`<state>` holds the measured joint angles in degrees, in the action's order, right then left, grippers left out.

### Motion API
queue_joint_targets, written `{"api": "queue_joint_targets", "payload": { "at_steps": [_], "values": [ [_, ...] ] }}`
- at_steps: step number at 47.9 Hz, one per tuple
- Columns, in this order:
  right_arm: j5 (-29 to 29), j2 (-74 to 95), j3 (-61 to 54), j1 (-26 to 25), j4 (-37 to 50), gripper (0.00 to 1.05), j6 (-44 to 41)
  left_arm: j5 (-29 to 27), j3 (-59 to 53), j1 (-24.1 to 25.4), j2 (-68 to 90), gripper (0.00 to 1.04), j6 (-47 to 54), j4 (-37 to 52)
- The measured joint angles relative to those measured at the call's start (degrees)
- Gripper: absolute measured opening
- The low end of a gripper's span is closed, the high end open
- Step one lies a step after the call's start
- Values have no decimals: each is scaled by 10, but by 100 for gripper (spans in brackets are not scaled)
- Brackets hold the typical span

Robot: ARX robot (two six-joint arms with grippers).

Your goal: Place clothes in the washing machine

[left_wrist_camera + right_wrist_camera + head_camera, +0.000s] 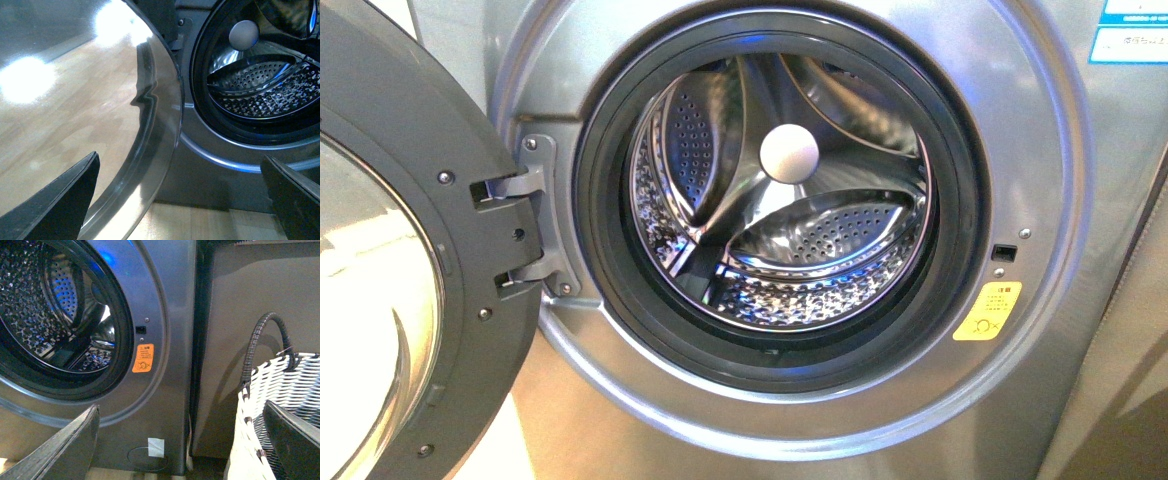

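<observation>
One washing machine [1025,130], one door [480,300] swung wide, one woven basket [265,385]; left fingers [62,202] and right fingers [62,445] spread, empty.

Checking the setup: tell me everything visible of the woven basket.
The basket shows only in the right wrist view: flat white strips woven loosely, with a dark wrapped handle arching from its rim. It stands upright, apart from the washing machine, before a dark panel. Its contents are out of view.

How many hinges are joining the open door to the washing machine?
2: the upper hinge and the lower hinge directly below it, both between the door and the washing machine front. None seems hidden.
</observation>
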<state>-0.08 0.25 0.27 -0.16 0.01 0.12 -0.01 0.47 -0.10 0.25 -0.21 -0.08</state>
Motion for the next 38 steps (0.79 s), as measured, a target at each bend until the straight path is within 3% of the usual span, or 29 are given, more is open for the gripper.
{"api": "queue_joint_targets", "payload": {
  "at_steps": [32, 34, 38],
  "values": [
    [0, 0, 0, 0, 0, 97, 0, 0, 0, 0, 0, 98, 0, 0],
    [-55, 11, 0, -16, 16, 97, 7, 0, 0, 0, 0, 98, 0, 0],
    [-296, 93, 1, -114, 124, 97, 55, 1, 0, 0, 0, 98, 0, 0]
  ]
}}
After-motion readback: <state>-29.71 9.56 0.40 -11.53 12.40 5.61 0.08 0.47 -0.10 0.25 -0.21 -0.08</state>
